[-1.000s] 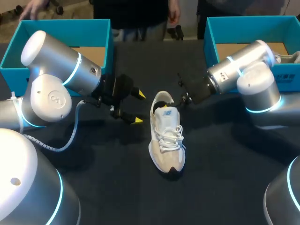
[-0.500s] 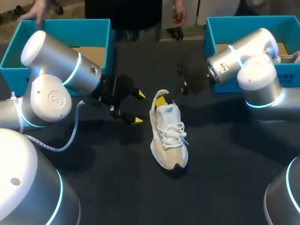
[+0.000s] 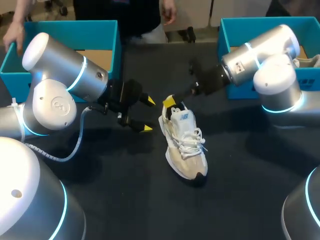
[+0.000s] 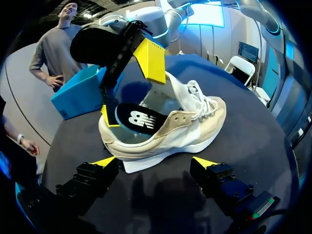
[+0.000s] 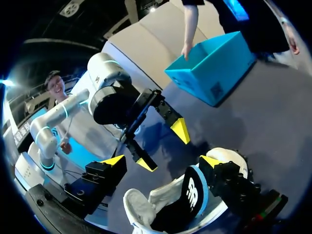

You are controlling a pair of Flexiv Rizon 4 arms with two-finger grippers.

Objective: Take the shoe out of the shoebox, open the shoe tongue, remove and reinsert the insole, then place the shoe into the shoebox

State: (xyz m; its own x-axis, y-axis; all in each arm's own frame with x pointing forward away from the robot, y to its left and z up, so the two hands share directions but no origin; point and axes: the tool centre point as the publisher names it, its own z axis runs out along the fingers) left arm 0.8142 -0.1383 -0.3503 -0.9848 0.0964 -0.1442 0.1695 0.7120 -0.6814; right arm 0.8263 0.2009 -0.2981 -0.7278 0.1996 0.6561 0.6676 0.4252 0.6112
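A white and beige shoe (image 3: 184, 145) lies upright on the black table, toe toward the front right. Its black insole (image 4: 136, 119) shows in the heel opening, and stands up beside my right gripper's finger in the right wrist view, insole (image 5: 189, 197). My right gripper (image 3: 172, 102) is open over the heel, one yellow finger (image 4: 151, 61) above the opening and the other by the outside of the heel. My left gripper (image 3: 145, 114) is open a short way left of the shoe, pointing at its side (image 4: 165, 136), not touching it.
A blue box (image 3: 65, 30) stands at the back left with a person's hand (image 3: 12, 35) on its rim. A second blue box (image 3: 260, 30) at the back right holds another shoe (image 3: 307, 61). The right arm's elbow (image 3: 277, 87) hangs in front of it.
My right gripper has opened and let go of the shoe's heel. The shoe has swung its toe to the right. My left arm has not moved.
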